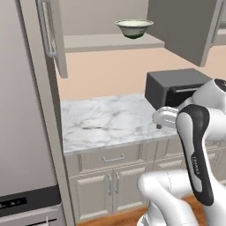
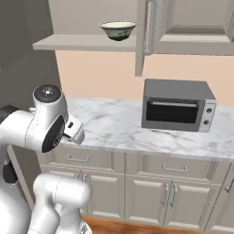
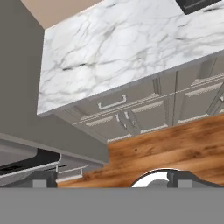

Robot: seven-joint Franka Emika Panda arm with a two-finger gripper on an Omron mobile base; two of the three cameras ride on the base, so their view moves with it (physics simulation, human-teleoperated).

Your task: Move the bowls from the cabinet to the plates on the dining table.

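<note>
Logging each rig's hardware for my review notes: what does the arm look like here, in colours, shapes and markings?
The arm is built of glossy white, rounded tube-like segments with dark grey to black joint sections. One dark band carries small pale lettering, too small to read. A round dark cap with light dots tops one joint. No loose cables are visible.

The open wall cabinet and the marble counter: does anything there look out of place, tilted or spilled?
Nothing stands out. The round green-and-cream ceramic bowl sits upright on the grey-beige cabinet shelf; the dark grey toaster oven stands square on the white marble counter.
</note>
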